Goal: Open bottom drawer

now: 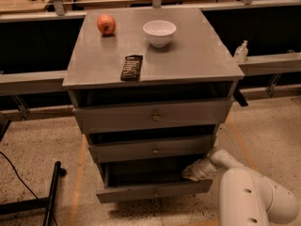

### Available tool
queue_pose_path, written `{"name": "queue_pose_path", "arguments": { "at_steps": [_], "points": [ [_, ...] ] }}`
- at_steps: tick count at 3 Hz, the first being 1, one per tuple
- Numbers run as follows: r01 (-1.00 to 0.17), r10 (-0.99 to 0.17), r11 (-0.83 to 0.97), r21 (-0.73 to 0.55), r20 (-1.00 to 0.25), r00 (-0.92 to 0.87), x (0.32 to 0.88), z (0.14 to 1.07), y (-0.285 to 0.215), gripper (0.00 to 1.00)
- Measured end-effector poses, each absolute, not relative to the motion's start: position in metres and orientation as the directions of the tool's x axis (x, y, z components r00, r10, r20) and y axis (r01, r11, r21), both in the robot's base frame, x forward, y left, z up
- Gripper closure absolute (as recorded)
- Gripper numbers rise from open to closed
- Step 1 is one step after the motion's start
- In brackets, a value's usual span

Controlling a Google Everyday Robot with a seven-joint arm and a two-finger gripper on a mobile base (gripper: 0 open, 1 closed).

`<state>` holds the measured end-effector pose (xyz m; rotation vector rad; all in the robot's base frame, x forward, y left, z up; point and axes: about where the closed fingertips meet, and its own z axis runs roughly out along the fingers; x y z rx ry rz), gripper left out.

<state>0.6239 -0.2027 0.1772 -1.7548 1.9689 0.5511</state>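
- I see the gripper [192, 173] low at the right of the cabinet [80, 121], at the end of the white arm [249, 199] that reaches in from the lower right corner.
- The gripper sits in the dark gap just above the right end of the bottom drawer [150, 191], touching or all but touching its upper edge.
- I cannot tell whether the gripper is spread or closed, because its tip is tucked into shadow.
- The bottom drawer is the lowest and narrowest of the three grey fronts. Its front stands forward of the cabinet body, with an open dark space behind it.
- I can faintly make out a knob on that front.
- Above it are the middle drawer [141, 149] and the top drawer [117, 117], each with a small round knob at its centre.
- On the bench [202, 55], the flat grey top of the cabinet, a red apple [106, 24] lies at the back left.
- A white bowl [159, 32] stands to the apple's right, well apart from it.
- A dark snack packet [132, 67] lies near the bench's front edge.
- A small clear bottle [241, 52] stands on the rail to the right of the cabinet.
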Motion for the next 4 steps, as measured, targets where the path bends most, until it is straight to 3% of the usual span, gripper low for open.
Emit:
{"name": "queue_pose_path", "arguments": {
  "at_steps": [4],
  "points": [
    [-0.993, -0.816, 0.114, 0.003, -0.570, -0.095, 0.6237, 0.1771, -0.2027, 1.00]
  ]
}}
